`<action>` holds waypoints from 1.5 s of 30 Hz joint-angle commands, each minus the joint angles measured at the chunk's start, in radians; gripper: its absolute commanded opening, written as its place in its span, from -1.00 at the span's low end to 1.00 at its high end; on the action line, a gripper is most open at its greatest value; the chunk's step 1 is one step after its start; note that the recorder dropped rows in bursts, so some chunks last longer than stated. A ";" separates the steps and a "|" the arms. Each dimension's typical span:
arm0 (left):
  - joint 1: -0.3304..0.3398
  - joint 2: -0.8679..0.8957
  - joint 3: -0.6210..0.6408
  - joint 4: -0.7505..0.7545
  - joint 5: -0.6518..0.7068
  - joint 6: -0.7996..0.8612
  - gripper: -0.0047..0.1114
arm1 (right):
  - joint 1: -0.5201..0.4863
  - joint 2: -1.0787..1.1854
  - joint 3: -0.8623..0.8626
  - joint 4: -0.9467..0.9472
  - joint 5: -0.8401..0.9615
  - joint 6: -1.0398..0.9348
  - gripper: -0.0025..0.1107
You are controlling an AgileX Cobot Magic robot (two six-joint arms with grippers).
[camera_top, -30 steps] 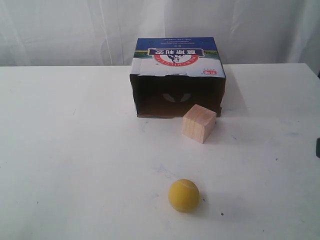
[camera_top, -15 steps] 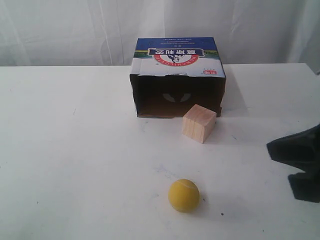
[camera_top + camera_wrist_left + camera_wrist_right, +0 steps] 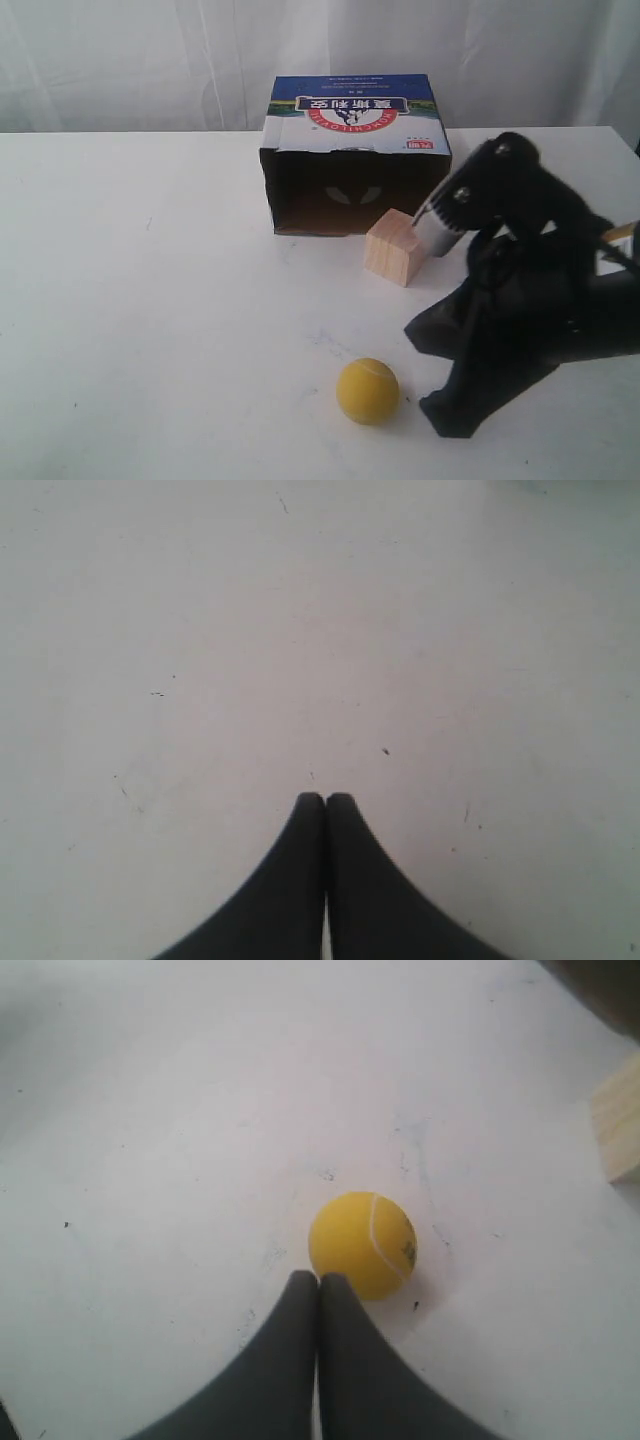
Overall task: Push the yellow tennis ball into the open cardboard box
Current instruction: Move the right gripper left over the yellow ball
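Observation:
The yellow tennis ball (image 3: 367, 391) rests on the white table near the front, well short of the open cardboard box (image 3: 355, 150). The box lies on its side at the back with its dark opening facing the ball. My right gripper (image 3: 432, 405) is shut and empty, still well above the table, to the right of the ball. In the right wrist view its tips (image 3: 319, 1278) appear right by the ball (image 3: 362, 1243), but they are too high to touch it. My left gripper (image 3: 325, 798) is shut over bare table and does not show in the exterior view.
A pale wooden cube (image 3: 397, 246) stands just in front of the box's right half, between ball and opening; its edge shows in the right wrist view (image 3: 620, 1130). The black right arm (image 3: 520, 260) covers the table's right side. White curtains hang behind.
The right arm has come in from the right edge and swept left and forward until its shut gripper is above and to the right of the ball. Ball, cube and box have not moved.

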 commanded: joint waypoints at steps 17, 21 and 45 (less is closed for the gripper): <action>-0.005 -0.005 0.004 0.000 0.018 0.002 -0.92 | 0.108 0.336 -0.008 -0.008 -0.252 0.036 -0.96; -0.005 -0.005 0.004 0.000 0.018 0.002 -0.92 | 0.108 0.382 -0.008 -0.008 -0.276 0.041 -0.96; -0.005 -0.005 0.004 0.000 0.018 0.002 -0.92 | 0.106 0.415 -0.008 -0.017 -0.291 0.089 -0.96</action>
